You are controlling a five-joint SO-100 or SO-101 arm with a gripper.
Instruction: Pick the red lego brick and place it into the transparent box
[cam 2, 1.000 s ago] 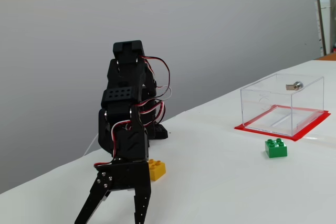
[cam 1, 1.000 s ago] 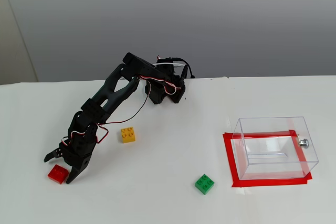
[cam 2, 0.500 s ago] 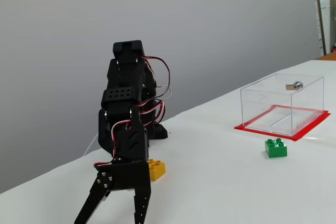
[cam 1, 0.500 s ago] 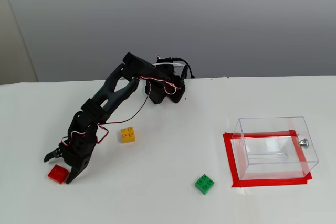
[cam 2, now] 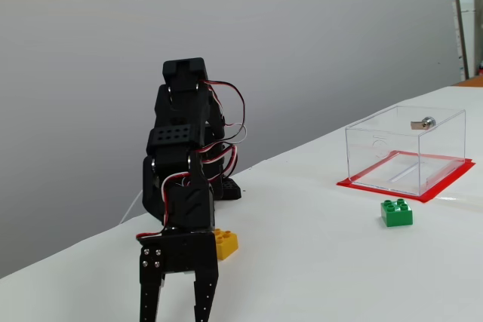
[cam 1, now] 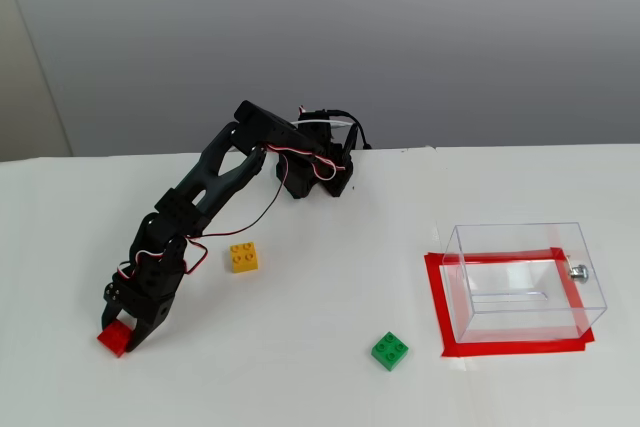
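One fixed view shows tool (cam 1: 122, 332) pinching red lego brick (cam 1: 113, 338), other hides brick.

3 bricks: 1 red lego brick (cam 1: 113, 338), 1 yellow brick (cam 1: 243, 257), 1 green brick (cam 1: 390, 350); 1 transparent box (cam 1: 524, 282).

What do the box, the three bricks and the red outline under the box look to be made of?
The transparent box: clear rigid plastic, thin glossy walls, small silvery metal-looking knob. The red lego brick, yellow brick and green brick: opaque moulded plastic with studs. The red outline: flat tape, probably vinyl.
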